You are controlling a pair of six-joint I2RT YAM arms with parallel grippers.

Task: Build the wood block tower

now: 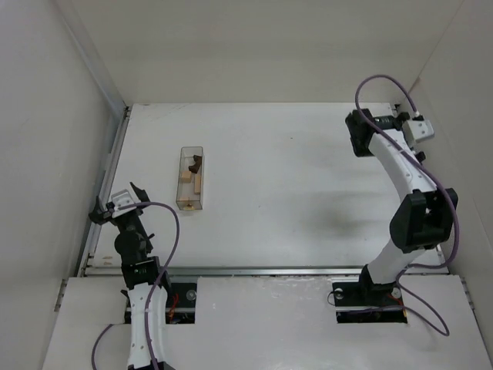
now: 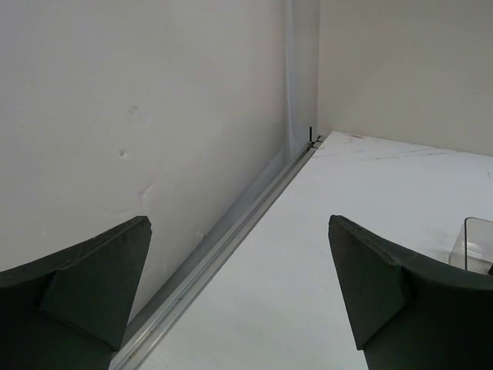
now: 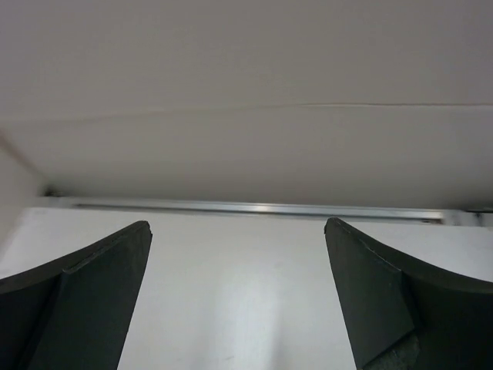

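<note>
Looking down, you see the wood block tower [image 1: 192, 174] only as small pieces inside the clear box [image 1: 190, 202], too tiny to count. Your left wrist view crops the box to one corner. Your left gripper [image 2: 239, 231] and right gripper [image 3: 237, 231] gape wide, holding nothing.

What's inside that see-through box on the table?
A dark brown block and some pale tan wooden pieces lie inside the clear box. Anything underneath them is hidden, and they're too small to count.
</note>
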